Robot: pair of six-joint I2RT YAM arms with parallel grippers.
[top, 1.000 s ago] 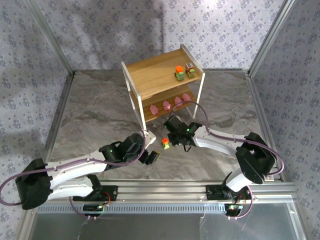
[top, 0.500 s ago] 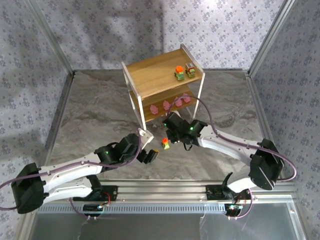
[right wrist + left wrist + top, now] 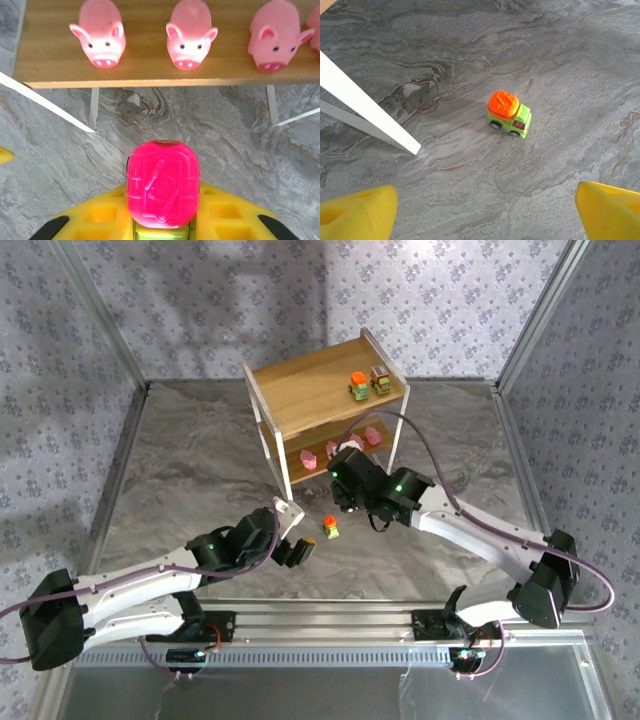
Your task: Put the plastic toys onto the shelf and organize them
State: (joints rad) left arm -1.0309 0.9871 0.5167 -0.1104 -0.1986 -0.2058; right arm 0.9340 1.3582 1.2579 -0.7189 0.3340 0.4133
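Magenta plastic fills the right gripper's [image 3: 346,486] jaws: they are clamped nearly shut on the magenta-topped truck [image 3: 162,184]. Over the last second this arm has risen, lifting the toy almost straight up just in front of the shelf [image 3: 300,390]. From the wrist, the lower tier lies dead ahead with pink pigs [image 3: 190,32] lined along it. The two trucks [image 3: 368,384] already placed stand on the upper tier, so the toy probably needs lifting to join them.

The orange-topped truck [image 3: 330,528] has not moved. It stands on the table [image 3: 200,460], at about 7 o'clock from the right gripper. The left gripper [image 3: 300,552] has risen a little and hangs wide open and empty at the truck's 8 o'clock, so that pick looks next.
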